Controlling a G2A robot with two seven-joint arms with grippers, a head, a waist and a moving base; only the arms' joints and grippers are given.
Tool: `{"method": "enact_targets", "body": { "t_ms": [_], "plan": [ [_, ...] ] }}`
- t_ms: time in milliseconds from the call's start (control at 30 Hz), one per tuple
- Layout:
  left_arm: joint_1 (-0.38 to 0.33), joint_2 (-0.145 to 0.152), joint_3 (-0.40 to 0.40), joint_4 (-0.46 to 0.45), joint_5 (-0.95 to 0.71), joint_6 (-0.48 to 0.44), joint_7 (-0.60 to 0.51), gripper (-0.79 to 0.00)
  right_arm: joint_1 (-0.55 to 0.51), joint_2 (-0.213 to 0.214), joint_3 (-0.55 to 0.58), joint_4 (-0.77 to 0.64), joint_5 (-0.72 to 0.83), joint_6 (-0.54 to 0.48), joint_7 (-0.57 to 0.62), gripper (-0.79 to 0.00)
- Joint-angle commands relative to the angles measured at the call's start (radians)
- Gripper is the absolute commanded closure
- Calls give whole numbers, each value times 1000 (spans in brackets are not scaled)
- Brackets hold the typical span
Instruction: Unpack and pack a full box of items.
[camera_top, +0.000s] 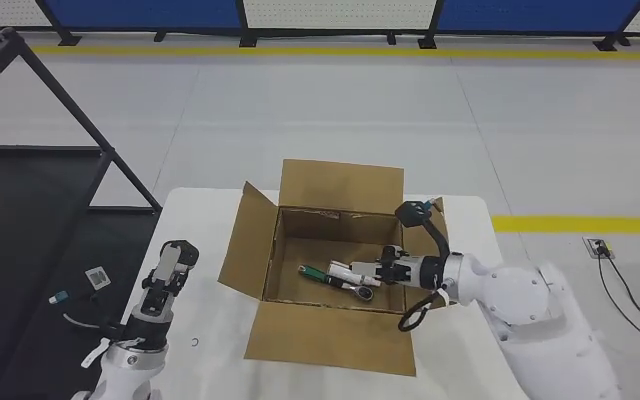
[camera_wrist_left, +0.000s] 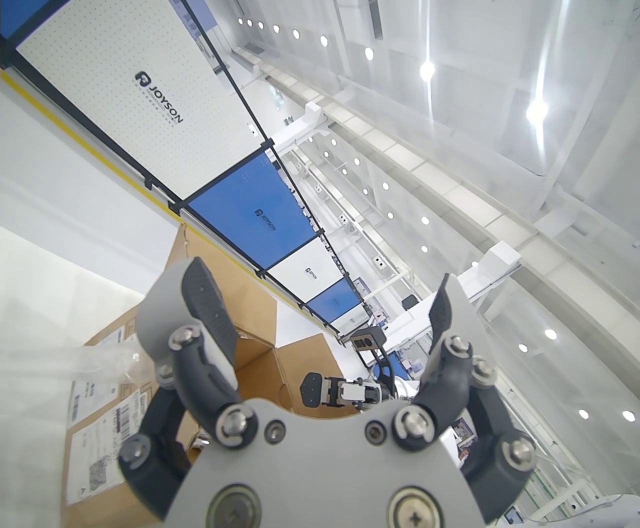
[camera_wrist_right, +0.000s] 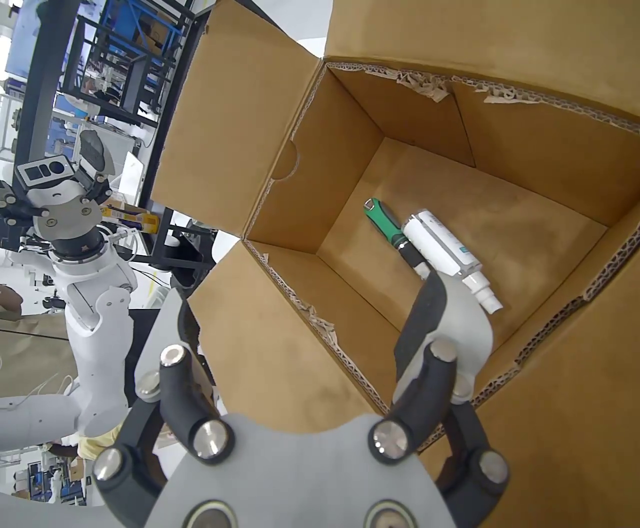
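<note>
An open cardboard box (camera_top: 330, 330) stands on the white table (camera_top: 200, 310) with its flaps spread. On its floor lie a green-handled tool (camera_wrist_right: 384, 224) (camera_top: 316, 272) and a white spray bottle (camera_wrist_right: 442, 247) (camera_top: 349, 271), side by side. My right gripper (camera_wrist_right: 305, 320) (camera_top: 387, 269) is open above the box at its right side, still well above both items and holding nothing; one fingertip (camera_wrist_right: 432, 305) covers the tool's shaft. My left gripper (camera_wrist_left: 320, 305) (camera_top: 178, 256) is open and empty, tilted upward left of the box (camera_wrist_left: 250, 310), clear of it.
A black metal frame (camera_top: 100, 160) stands left of the table over dark flooring. A small ring (camera_top: 193, 342) lies on the table near the left arm. Clear plastic film (camera_wrist_left: 75, 360) lies beside the box's labelled side.
</note>
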Motion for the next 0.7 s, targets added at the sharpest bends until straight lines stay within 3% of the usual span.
{"method": "enact_targets", "body": {
  "t_ms": [0,100,200,400,500,667],
  "plan": [
    [0,0,0,0,0,0,0,-785,-1,0,-2,-1,-4,-1,-3,-785],
    [-4,1,0,1,-7,19,-2,-785,64,-2,-69,-19,-103,-51,41,-785],
    [-11,2,-20,0,-52,29,6,-785,207,-14,-184,18,-218,-97,148,-785],
    [34,5,-104,-20,-188,4,2,-785,513,-84,-470,261,-319,-169,341,-785],
    [64,6,-145,-31,-240,-15,1,-785,614,-134,-590,407,-328,-203,344,-785],
    [98,7,-179,-45,-332,-26,-31,-785,697,-221,-734,606,-335,-229,243,-785]
  ]
}}
